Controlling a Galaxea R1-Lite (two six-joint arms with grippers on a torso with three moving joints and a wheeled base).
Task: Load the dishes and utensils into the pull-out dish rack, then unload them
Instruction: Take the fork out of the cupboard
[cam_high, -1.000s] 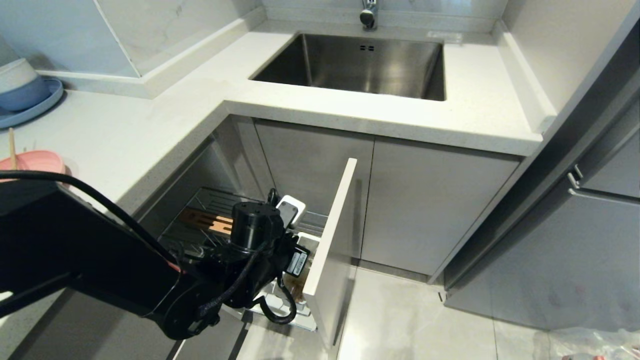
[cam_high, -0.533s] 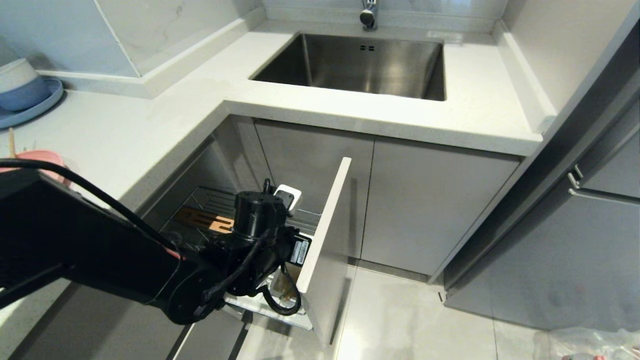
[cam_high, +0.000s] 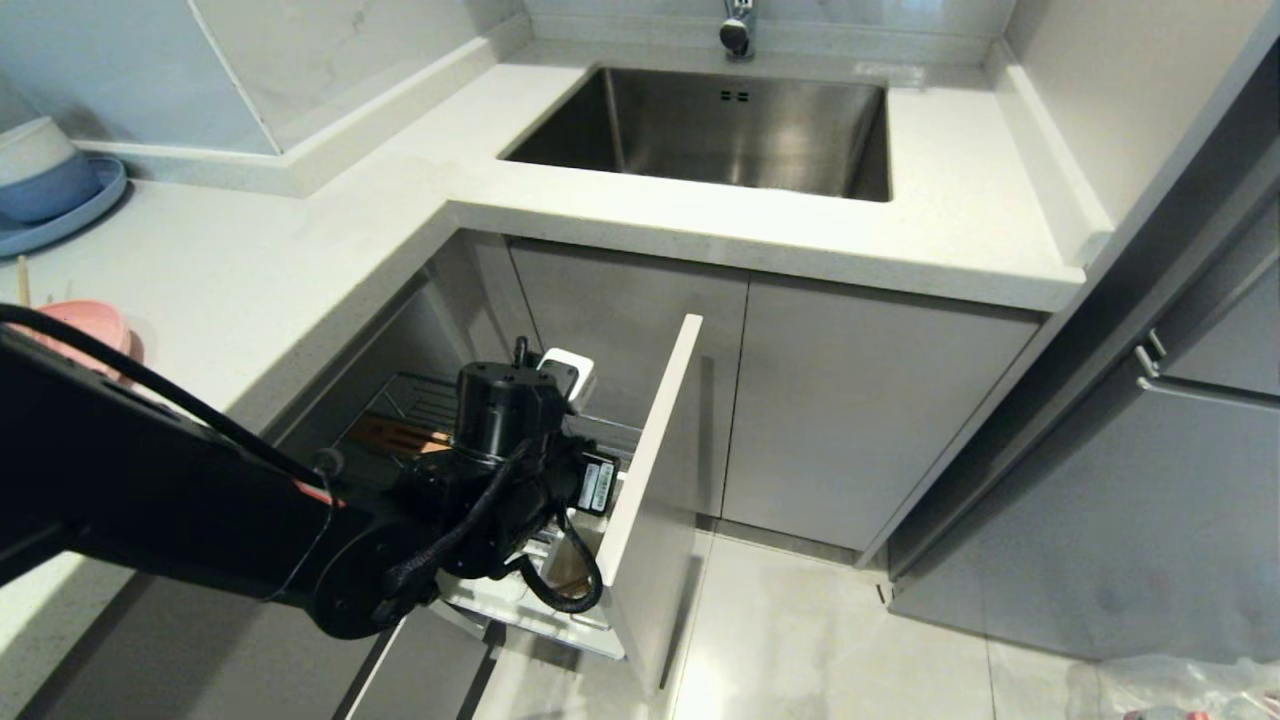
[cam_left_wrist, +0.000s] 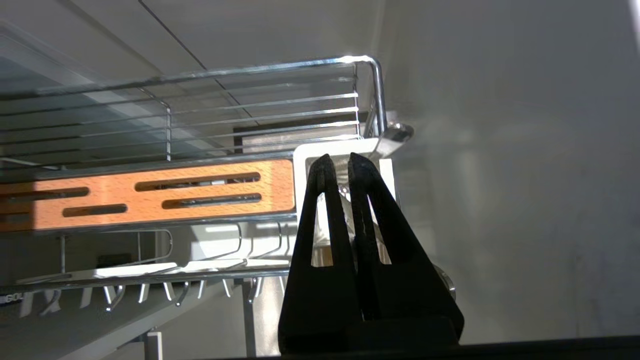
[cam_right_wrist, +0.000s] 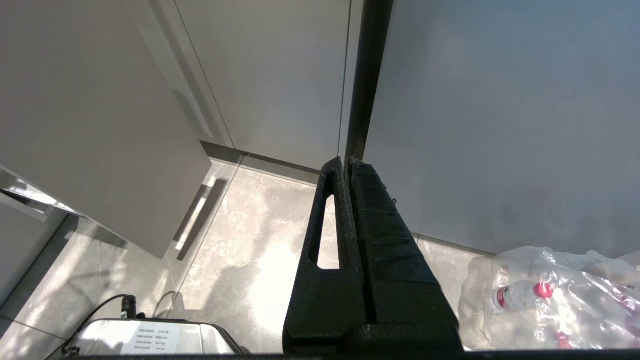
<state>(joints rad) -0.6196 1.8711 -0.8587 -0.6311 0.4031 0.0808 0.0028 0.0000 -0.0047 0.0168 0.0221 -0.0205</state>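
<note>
Pull-out dish rack (cam_high: 640, 470) is still pulled out, holding a wooden strip and a utensil cup.

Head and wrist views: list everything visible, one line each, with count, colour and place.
pull-out dish rack: one, chrome wire, pulled out below the counter
wooden strip: one, orange-brown, slotted, in the rack
utensil cup: one, white, at the rack's front corner
pink bowl: one, counter, far left
blue plate with bowls: one stack, blue and white, counter's back left
sink: one, steel, centre back
plastic bag of bottles: one, clear, on the floor
left gripper: black, fingers shut, at the utensil cup
right gripper: black, fingers shut, hanging over the floor
</note>
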